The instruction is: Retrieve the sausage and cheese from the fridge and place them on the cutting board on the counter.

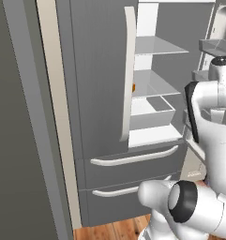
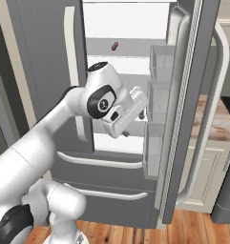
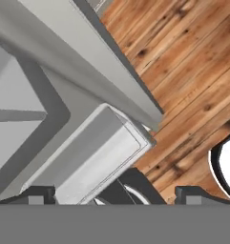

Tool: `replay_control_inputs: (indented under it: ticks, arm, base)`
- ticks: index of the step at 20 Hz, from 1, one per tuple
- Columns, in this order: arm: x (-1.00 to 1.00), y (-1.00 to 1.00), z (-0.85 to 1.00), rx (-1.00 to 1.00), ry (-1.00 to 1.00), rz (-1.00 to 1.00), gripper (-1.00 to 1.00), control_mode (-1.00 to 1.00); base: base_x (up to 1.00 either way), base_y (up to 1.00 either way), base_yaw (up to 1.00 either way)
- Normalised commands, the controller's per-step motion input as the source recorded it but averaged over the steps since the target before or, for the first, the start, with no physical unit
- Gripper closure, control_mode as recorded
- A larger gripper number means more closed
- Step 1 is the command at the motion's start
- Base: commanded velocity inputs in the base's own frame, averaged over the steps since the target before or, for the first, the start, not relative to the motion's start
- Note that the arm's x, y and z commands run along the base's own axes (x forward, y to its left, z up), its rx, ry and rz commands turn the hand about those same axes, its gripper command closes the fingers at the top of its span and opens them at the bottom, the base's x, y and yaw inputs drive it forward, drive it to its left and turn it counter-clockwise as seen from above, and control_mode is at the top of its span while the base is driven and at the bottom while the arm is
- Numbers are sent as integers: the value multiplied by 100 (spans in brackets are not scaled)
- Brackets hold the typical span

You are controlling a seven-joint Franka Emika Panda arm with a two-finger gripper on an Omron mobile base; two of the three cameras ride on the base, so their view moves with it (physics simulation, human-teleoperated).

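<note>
left base view: fridge [image 1: 100, 84] has its right door swung out and the left one shut, pale shelves showing inside. There's a tiny orange sliver peeking past the left door's handle on a middle shelf, pretty sure that's the cheese [image 1: 133, 87]. White arm stands at the right edge, in front of the opening.

right base view: sausage [image 2: 115, 45] is the little reddish-brown bit lying on an upper shelf, well above the hand. The tool [image 2: 126, 134] is at mid-shelf height in the fridge opening, pointing down and inward; its tips are mostly hidden behind the wrist here. A strip of the kitchen counter [image 2: 216, 119] shows past the open door on the right. Can't spot the cutting board from this angle.

hand view: camera looks down at the wood floor [image 3: 193, 71] and the fridge's lower edges. Two dark fingertips [image 3: 37, 194] sit far apart with nothing between them, so the jaws are spread wide and empty.

how I'd do it: I'd guess it's the reach for the first item. Tilt the wrist up first so the camera sees the shelf, then come in level, staying clear of the door bins.
</note>
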Motion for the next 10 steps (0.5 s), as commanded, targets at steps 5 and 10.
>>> replay_control_inputs:
  ticks: [5,10]
  arm:
    - [-34,88,2,0,0,2,-100,-100]
    - [-21,91,11,-11,11,29,-100,-100]
  base:
    - [0,0,0]
    - [0,0,0]
